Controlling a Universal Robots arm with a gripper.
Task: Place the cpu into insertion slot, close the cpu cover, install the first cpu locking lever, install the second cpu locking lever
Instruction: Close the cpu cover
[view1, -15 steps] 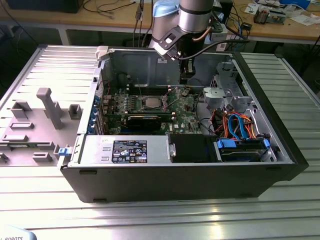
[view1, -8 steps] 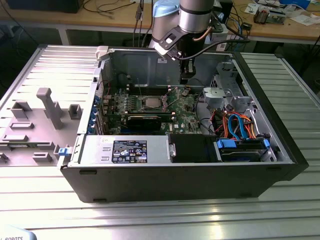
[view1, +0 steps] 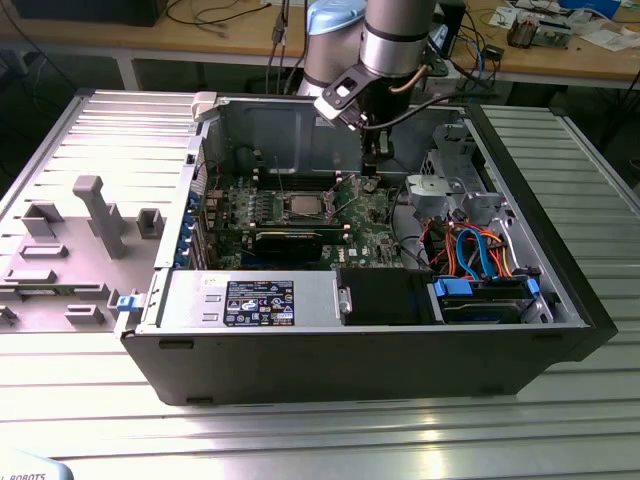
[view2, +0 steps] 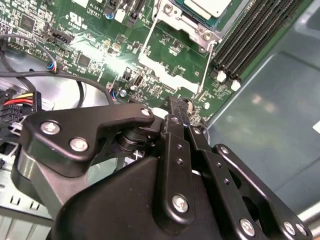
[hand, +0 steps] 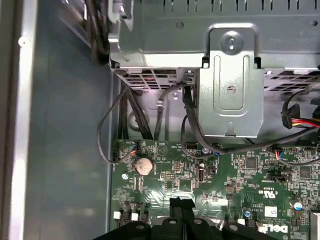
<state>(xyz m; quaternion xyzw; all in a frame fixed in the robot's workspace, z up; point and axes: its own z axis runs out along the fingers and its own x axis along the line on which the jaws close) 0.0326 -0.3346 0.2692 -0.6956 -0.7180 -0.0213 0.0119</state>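
Black tool on the arm hangs inside the open computer case, its fingertips pressed together low over the green motherboard; nothing shows between them. In the second wrist view the tips sit just beside the free edge of the open cpu cover, whose thin arms run out from the corners of the insertion slot. Whether either locking lever is latched I cannot tell. The cpu lies in the slot, silver top up, with the cpu cover swung open off it. A coin cell sits on the board near its edge by the metal drive cage.

The case lies on its side near the middle of the ribbed metal tabletop. It also holds a black graphics card beside the slot, a power supply along the wall nearest the exterior camera, and blue and orange cables in the corner on the exterior view's right. A grey panel with raised blocks lies flat against the case on the exterior view's left
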